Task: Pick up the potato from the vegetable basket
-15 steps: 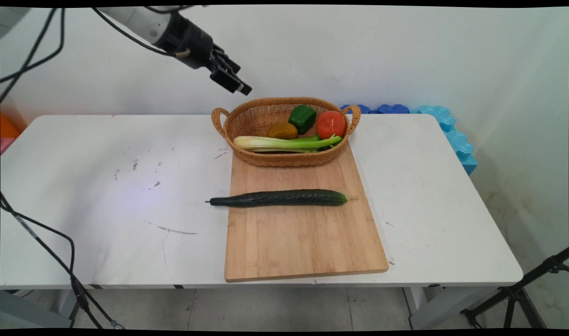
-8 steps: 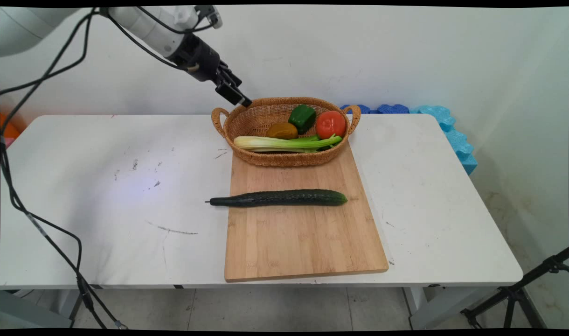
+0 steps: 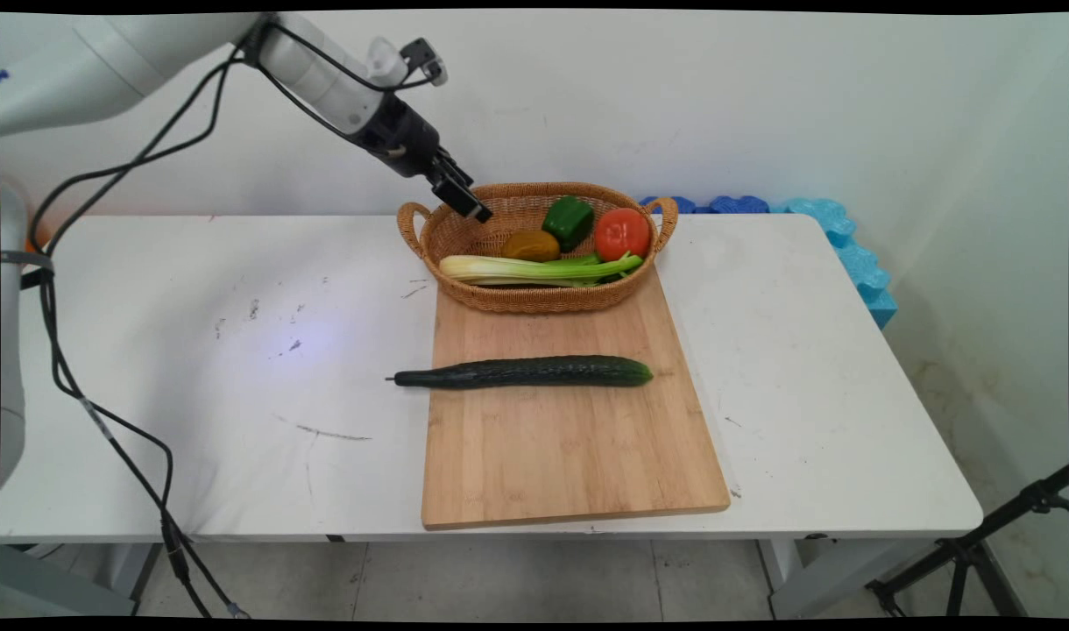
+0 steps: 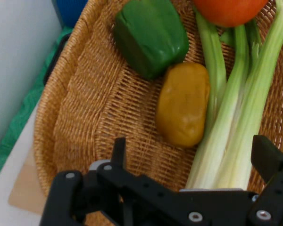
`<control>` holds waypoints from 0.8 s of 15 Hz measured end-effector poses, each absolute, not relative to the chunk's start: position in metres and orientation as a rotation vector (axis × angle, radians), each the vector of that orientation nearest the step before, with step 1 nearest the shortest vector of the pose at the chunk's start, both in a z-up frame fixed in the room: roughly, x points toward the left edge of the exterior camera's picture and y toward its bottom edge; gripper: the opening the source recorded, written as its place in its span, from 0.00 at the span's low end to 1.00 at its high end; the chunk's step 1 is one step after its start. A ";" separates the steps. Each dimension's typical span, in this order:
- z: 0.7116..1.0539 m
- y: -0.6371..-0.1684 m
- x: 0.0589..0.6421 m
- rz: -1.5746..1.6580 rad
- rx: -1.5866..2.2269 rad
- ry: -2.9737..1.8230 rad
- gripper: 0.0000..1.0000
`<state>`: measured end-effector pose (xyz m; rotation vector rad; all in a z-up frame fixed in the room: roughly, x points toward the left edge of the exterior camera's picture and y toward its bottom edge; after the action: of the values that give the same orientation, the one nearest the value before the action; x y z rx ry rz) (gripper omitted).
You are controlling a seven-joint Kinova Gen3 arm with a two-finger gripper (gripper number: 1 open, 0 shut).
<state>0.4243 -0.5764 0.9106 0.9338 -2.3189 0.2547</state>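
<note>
Four vegetables lie in a wicker basket [image 3: 534,298] with the gripper [image 3: 470,205] poised over its left end.

Its two black fingers [image 4: 119,151] stand well apart, clamped on nothing, and hang above the basket's left inner wall, touching none of the contents so far as can be seen. Nearest to them is a yellow-brown potato [image 4: 183,104], which lies against the celery [image 3: 534,268]; the stalks run the basket's length along its near side. A green pepper [image 3: 568,221] sits just behind the potato, and a red tomato [image 3: 622,233] lies at the right end. The basket stands on the far end of a wooden cutting board [image 3: 569,438]. Across the board's middle lies a dark cucumber [image 3: 524,372], its stem end overhanging the board's left edge above the white table [image 3: 193,368].
</note>
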 end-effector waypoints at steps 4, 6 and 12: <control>0.894 -0.589 0.415 0.224 0.935 -2.314 1.00; 0.886 -0.595 0.410 0.215 0.933 -2.313 1.00; 0.866 -0.608 0.397 0.198 0.922 -2.314 1.00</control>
<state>0.3966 -0.6081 0.8661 0.9217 -2.3141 0.1977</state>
